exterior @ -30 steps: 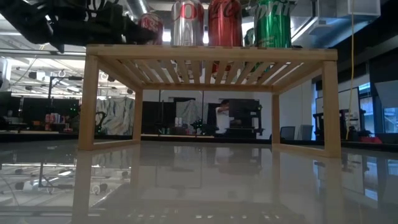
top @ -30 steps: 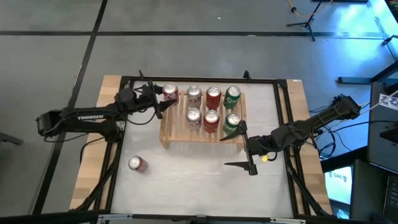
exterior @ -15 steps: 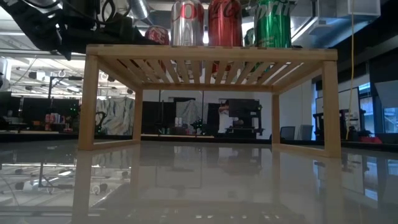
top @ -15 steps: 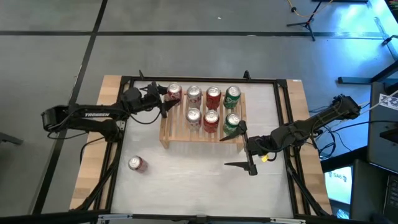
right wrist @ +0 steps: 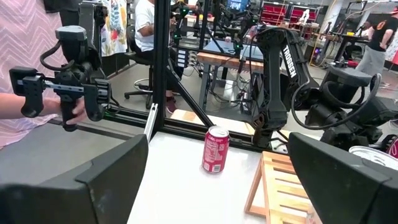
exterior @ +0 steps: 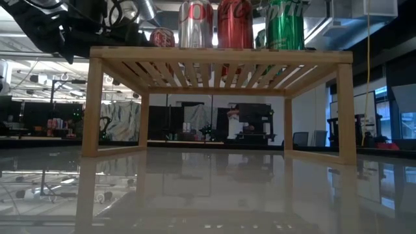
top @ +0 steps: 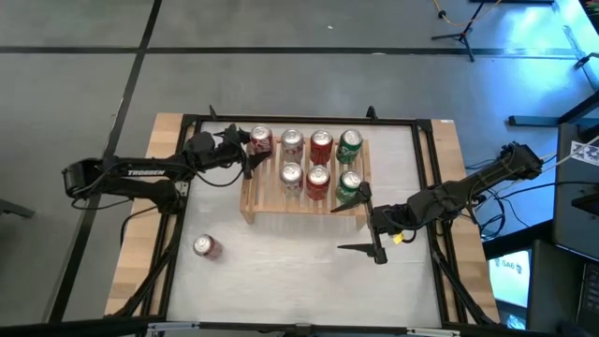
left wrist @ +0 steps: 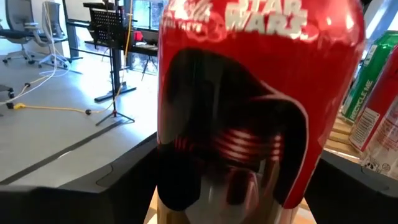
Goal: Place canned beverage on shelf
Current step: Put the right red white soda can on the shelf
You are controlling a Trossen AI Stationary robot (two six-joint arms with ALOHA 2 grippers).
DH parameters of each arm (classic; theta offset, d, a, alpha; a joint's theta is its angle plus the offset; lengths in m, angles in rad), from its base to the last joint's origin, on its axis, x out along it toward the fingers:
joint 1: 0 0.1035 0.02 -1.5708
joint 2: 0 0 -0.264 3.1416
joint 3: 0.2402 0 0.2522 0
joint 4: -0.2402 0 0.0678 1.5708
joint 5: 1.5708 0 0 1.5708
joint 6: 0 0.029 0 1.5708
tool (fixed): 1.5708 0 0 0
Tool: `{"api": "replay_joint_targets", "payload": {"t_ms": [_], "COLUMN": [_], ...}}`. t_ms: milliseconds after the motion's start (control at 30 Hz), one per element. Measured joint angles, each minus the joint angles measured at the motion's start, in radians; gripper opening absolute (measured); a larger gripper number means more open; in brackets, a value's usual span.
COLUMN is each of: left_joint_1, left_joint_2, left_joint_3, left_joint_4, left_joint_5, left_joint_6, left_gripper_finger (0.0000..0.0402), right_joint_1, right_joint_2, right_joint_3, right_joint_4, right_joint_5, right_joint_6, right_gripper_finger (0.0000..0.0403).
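From above, my left gripper [top: 241,153] is at the back left corner of the low light wooden shelf with a slatted top [top: 253,198]. A red can with a silver lid [top: 261,141] stands there between my fingers, which look a little apart from its sides. Six more cans stand on the shelf. Another red can [top: 206,246] stands alone on the white table [top: 290,271], near the front left. My right gripper [top: 360,225] waits by the shelf's front right corner, fingers spread wide and holding nothing.

From table height, the shelf's top carries silver, red and green cans.

My left wrist camera shows the red can filling the view, upright on the wood.

My right wrist camera shows the lone red can on the table.
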Motion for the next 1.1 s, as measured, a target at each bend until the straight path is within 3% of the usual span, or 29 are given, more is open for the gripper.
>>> {"api": "replay_joint_targets", "payload": {"t_ms": [767, 1100], "left_joint_1": [0.0, -0.001], "left_joint_2": [-0.001, -0.001], "left_joint_3": [-0.002, -0.002], "left_joint_4": [0.006, 0.006], "left_joint_5": [-0.002, -0.002], "left_joint_6": [-0.005, -0.005], "left_gripper_finger": [0.0338, 0.0392], "right_joint_1": [0.0, 0.0], "right_joint_2": [0.0, 0.0], "right_joint_3": [0.0, 0.0], "right_joint_4": [0.0, 0.0], "right_joint_5": [0.0, 0.0], "right_joint_6": [0.0, 0.0], "right_gripper_finger": [0.0381, 0.0381]}}
